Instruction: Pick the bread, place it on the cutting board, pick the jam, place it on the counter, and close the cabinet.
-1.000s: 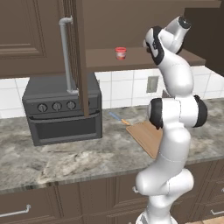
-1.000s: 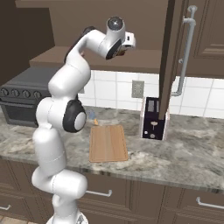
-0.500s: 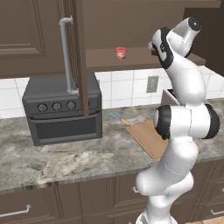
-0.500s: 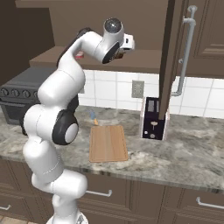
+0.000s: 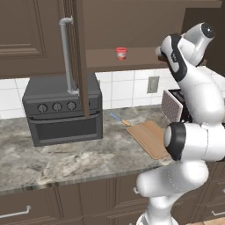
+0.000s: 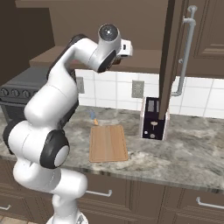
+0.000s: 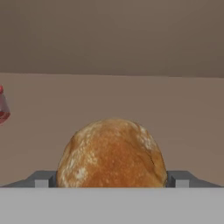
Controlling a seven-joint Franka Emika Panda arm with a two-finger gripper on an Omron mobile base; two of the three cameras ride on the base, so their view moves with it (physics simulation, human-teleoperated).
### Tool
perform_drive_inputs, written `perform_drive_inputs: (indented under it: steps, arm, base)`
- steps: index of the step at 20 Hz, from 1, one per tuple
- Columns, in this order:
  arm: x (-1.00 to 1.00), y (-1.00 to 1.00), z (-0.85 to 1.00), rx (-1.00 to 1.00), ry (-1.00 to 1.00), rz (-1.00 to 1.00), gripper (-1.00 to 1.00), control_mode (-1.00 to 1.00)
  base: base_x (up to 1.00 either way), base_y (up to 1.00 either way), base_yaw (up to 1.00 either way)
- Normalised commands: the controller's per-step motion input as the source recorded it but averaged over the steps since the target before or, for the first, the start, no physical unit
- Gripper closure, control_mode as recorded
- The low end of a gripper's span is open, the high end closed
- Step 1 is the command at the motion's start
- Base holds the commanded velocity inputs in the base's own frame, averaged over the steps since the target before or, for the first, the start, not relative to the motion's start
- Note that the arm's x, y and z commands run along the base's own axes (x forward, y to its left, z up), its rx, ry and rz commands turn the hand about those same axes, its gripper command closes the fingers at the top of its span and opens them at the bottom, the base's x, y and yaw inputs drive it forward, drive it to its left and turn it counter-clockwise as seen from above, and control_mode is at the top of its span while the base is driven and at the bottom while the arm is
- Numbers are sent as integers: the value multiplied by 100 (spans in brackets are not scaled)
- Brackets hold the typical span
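Reaching up into the cabinet, the two-finger gripper (image 7: 112, 177) has a dark finger tip (image 7: 43, 178) on each side of the round golden-brown crusty bread (image 7: 112, 154), both right against the loaf. In the hand view the bread is held clear of the brown inner shelf (image 7: 131, 100), filling the space between the tips. At the far left edge of that view part of the small red jam jar (image 7: 2, 107) shows on the shelf, well apart from the bread.

From the left base camera the one red-lidded jam jar (image 5: 121, 53) stands upright on the shelf of the dark brown wooden wall cabinet (image 5: 30, 35), whose door stands open with its long silver bar handle (image 5: 67, 57) facing left. The second door with its own silver handle (image 6: 185, 52) is open too in the right base view. No writing can be read on the jar.

Below, on the grey-brown marbled stone counter (image 5: 66, 160), lie one light tan wooden cutting board (image 6: 108, 142) with nothing on it, one dark grey toaster oven (image 5: 63, 110) with four knobs, and one dark toaster (image 6: 154, 119) just beside the board.
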Motion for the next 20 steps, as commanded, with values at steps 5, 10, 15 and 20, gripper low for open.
perform_drive_inputs:
  steps: [5, 10, 15, 20]
  arm:
    - [-60, 0, -4, 0, 0, 0, 100, -100]
    - [-59, 0, -9, 0, 0, 0, 100, -100]
    - [-47, 0, -8, 0, 4, 0, 100, -100]
    - [-41, 1, -12, 0, 5, 0, 100, -100]
  base:
    - [0, 0, 0]
    - [0, 0, 0]
    - [0, 0, 0]
    - [0, 0, 0]
